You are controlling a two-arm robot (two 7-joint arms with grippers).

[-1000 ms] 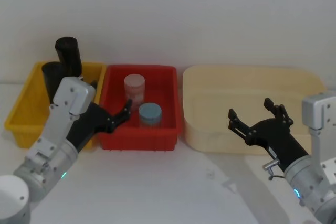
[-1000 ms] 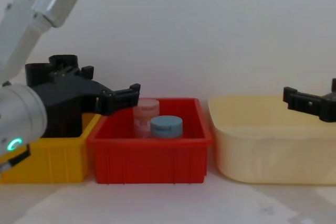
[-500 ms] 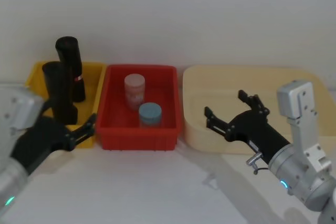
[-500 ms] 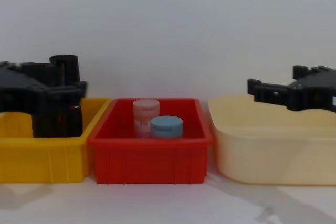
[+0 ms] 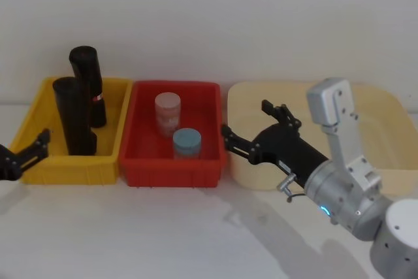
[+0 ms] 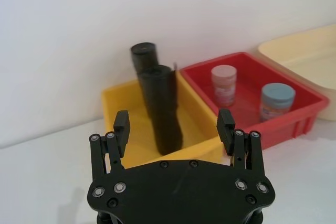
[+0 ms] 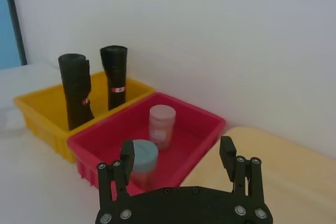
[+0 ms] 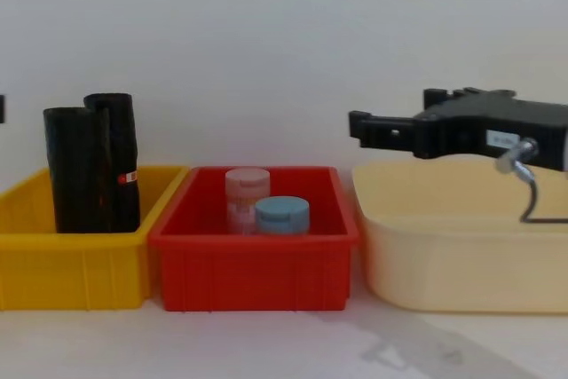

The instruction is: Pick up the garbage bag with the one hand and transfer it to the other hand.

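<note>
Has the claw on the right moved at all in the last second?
Yes. The right gripper swung left, from over the cream tub toward the red bin's edge.

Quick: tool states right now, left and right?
Left tool: open, holding nothing.
Right tool: open, holding nothing.

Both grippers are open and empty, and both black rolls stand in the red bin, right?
No: the garbage bag and the thinner roll stand in the yellow bin, as the head view shows. The left gripper and right gripper are open and empty.
</note>
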